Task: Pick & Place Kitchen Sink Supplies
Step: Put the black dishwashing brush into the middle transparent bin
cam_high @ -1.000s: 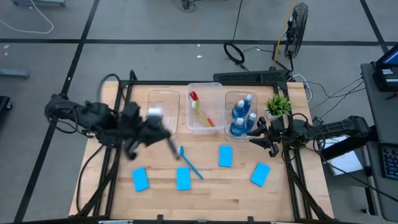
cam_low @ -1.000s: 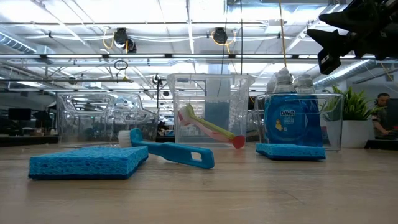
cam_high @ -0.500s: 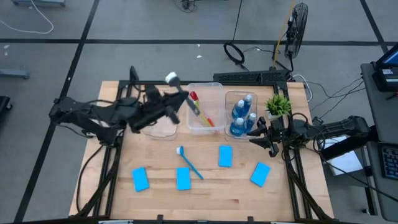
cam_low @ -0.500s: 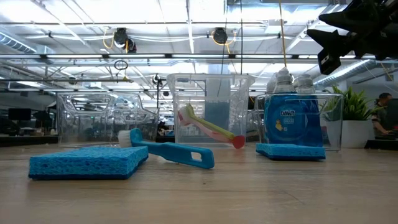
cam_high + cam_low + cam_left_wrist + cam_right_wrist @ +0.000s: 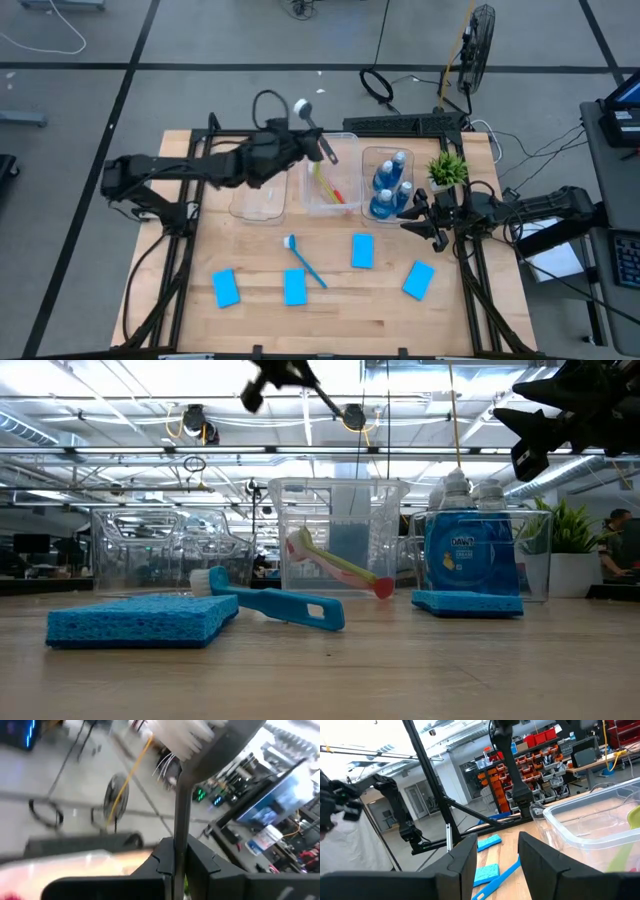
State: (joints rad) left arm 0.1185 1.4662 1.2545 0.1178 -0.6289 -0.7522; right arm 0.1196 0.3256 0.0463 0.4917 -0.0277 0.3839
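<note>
- The dark brush point(image 5: 312, 128) is clamped by its handle in the closed left gripper point(image 5: 290, 143), above the middle tub point(image 5: 350, 170).
- The right gripper point(image 5: 425, 222) is held half-open, empty, beside the bottles point(image 5: 390, 185).
- If released tilted, the brush could strike the tub rim and fall onto the desk point(image 5: 340, 310).

The whole table point(image 5: 330, 320) is seen from straight overhead in the high view, w/ both arms incl. The low view is set at tabletop level, close to a blue sponge point(image 5: 135, 622), facing the room behind. The left wrist view is pointed out over the floor past a dark brush point(image 5: 200, 750), very near. The right wrist view is aimed across the tabletop. The blue brush point(image 5: 303, 262) is shared by high, low & right wrist views.
</note>
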